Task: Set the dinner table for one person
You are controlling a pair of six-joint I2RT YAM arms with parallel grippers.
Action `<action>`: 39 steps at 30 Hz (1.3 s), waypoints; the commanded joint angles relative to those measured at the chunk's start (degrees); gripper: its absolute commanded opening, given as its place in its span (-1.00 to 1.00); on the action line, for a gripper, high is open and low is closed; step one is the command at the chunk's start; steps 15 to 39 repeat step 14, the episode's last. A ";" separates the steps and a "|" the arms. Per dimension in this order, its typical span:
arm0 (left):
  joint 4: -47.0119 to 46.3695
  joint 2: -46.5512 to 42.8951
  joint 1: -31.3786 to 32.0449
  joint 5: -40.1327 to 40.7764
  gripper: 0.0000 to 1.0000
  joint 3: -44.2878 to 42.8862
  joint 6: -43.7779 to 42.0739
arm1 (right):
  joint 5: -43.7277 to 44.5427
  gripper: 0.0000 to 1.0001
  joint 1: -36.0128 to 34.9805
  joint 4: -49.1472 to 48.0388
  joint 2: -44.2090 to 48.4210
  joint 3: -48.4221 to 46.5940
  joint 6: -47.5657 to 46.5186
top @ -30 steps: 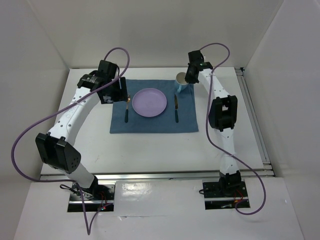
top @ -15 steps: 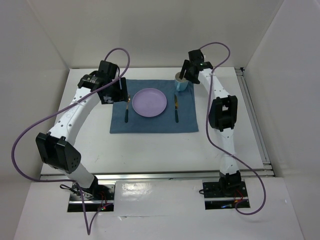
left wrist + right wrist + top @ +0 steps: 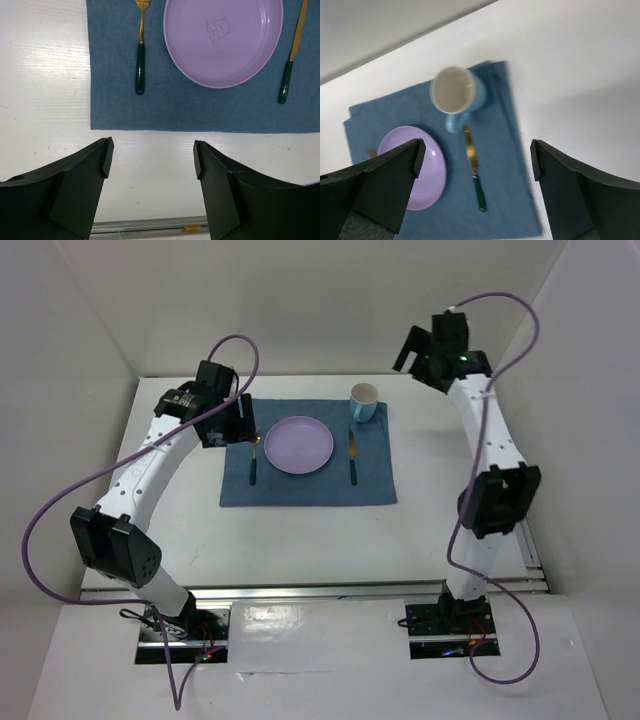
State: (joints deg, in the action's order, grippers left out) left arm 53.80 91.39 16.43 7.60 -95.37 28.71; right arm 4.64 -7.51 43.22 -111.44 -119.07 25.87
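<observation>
On the white dinner table [image 3: 300, 540] lies a blue placemat [image 3: 308, 482]. It carries a purple plate [image 3: 298, 445], a fork [image 3: 254, 462] to the plate's left, a knife [image 3: 352, 458] to its right, and a blue cup [image 3: 364, 402] upright at the far right corner. My left gripper [image 3: 238, 425] hovers open over the mat's left edge, holding nothing [image 3: 152, 157]. My right gripper [image 3: 408, 352] is raised, back and to the right of the cup, open and empty [image 3: 477, 157]. The right wrist view looks down on the cup [image 3: 456, 92], knife [image 3: 474, 167] and plate [image 3: 417, 167].
Metal rails run along the table's right edge [image 3: 510, 480] and near edge [image 3: 300, 590]. White walls enclose the back and both sides. Bare tabletop [image 3: 45, 90] surrounds the placemat [image 3: 190, 110].
My right gripper opened and let go of the cup, then rose and drew back to the right. The cup stays on the mat. The left arm has not moved.
</observation>
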 commanded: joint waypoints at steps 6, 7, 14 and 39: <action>-1.94 -3.15 -0.78 -2.58 0.65 -1.39 0.21 | 14.16 1.00 2.85 12.76 19.92 26.29 0.59; -1.95 -3.15 -0.78 -2.59 0.65 -0.79 0.21 | 14.86 1.00 3.55 12.76 21.60 28.60 0.59; -4.05 -5.61 -0.78 -6.45 0.65 3.08 1.26 | 14.96 1.00 6.01 11.62 33.03 40.40 0.59; -4.05 -5.61 -0.78 -6.45 0.65 3.08 1.26 | 14.96 1.00 6.01 11.62 33.03 40.40 0.59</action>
